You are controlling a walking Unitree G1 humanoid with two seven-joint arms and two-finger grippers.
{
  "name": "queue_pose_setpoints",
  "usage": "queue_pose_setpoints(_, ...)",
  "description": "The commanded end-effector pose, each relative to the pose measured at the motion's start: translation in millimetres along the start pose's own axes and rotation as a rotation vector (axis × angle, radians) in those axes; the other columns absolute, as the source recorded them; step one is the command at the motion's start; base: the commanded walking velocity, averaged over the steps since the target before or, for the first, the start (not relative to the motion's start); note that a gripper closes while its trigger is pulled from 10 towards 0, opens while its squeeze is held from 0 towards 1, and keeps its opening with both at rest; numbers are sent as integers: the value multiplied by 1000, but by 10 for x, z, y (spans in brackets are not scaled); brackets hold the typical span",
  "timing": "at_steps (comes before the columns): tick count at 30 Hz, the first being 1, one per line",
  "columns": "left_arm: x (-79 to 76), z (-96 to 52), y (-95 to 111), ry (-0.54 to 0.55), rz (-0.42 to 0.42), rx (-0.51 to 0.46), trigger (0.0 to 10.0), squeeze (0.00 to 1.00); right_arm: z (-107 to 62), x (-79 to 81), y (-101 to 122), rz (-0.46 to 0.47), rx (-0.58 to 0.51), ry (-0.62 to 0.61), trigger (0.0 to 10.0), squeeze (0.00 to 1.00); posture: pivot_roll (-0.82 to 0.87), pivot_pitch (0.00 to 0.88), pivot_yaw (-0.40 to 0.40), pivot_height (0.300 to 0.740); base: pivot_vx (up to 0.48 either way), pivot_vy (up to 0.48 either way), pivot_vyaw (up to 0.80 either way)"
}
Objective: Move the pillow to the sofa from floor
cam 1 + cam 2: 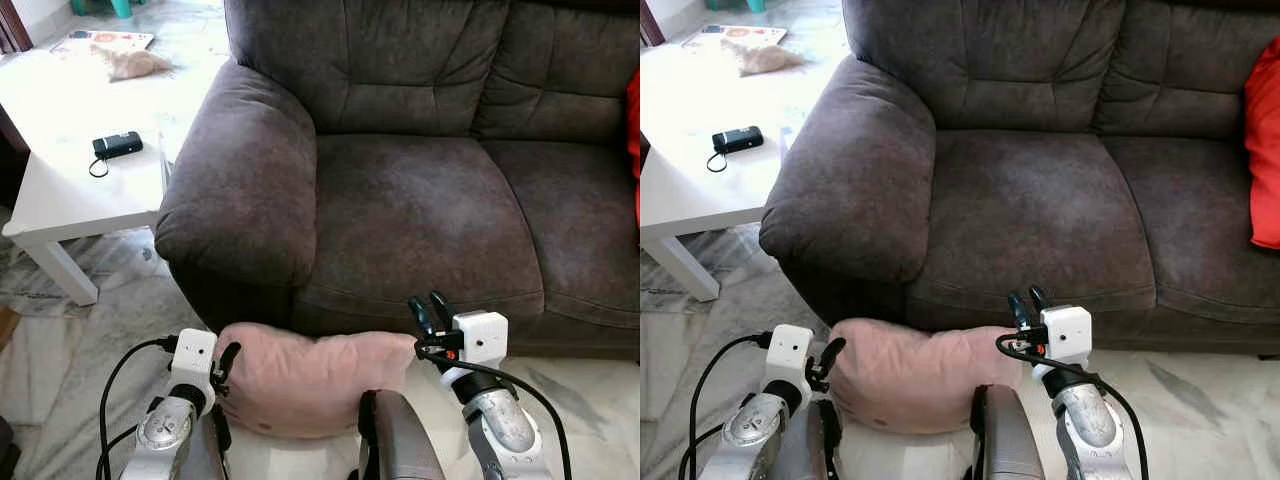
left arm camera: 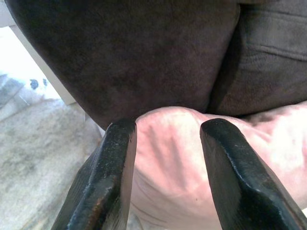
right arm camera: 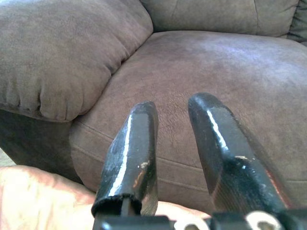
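A pale pink pillow (image 1: 310, 380) sits low in front of the dark grey-brown sofa (image 1: 420, 210), squeezed between my two arms just below the seat's front edge. My left gripper (image 1: 228, 360) presses against the pillow's left end. In the left wrist view its fingers (image 2: 120, 158) stand apart, with the pillow (image 2: 168, 158) showing between and beyond them. My right gripper (image 1: 432, 312) is at the pillow's upper right corner and points up at the seat cushion. It is open by a narrow gap, nothing lies between its fingers (image 3: 139, 139), and the pillow (image 3: 38, 201) lies beneath them.
The sofa's thick armrest (image 1: 245, 170) bulges out at the left. A white low table (image 1: 60, 190) beside it carries a black device (image 1: 117, 145). A red cushion (image 1: 1265, 150) lies at the seat's right end. Marble floor (image 1: 120, 320) surrounds me.
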State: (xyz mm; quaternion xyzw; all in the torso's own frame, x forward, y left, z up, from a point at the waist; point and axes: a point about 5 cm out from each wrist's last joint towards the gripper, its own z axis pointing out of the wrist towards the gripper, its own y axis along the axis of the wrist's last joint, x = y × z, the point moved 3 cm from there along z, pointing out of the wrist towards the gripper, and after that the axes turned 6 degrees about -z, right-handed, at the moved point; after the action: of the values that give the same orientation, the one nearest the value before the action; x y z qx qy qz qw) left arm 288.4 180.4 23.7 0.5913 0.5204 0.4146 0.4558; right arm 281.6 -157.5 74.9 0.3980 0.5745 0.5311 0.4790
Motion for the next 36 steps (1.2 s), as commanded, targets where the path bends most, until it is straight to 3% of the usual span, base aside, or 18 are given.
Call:
queue_pose_setpoints(1, 6, -11, -1, 11, -6, -12, 10000, 0, 3, -34, -8, 0, 1, -21, 10000, 0, -11, 139, -70, 552, 0, 0, 0)
queue_pose_setpoints(5, 13, -9, 0, 17, -7, -15, 10000, 0, 26, -59, -21, -2, 20, -41, 10000, 0, -13, 139, -70, 552, 0, 0, 0)
queue_pose_setpoints(11, 19, -6, 5, 20, -8, -20, 10000, 0, 16, -34, 3, -3, -1, -19, 10000, 0, -14, 141, -71, 517, 0, 0, 0)
queue_pose_setpoints(21, 28, 21, -17, 24, -43, -4, 10000, 0, 13, -25, 7, -2, -1, -11, 10000, 0, -14, 143, -75, 517, 0, 0, 0)
queue_pose_setpoints(30, 35, 230, -134, 26, -126, 117, 10000, 0, 13, -28, 29, -4, -5, -5, 10000, 0, -37, 158, -78, 517, 0, 0, 0)
queue_pose_setpoints(36, 42, 335, -131, 15, -102, 159, 10000, 0, -2, -40, 62, -9, -11, -2, 10000, 0, -58, 181, -84, 517, 0, 0, 0)
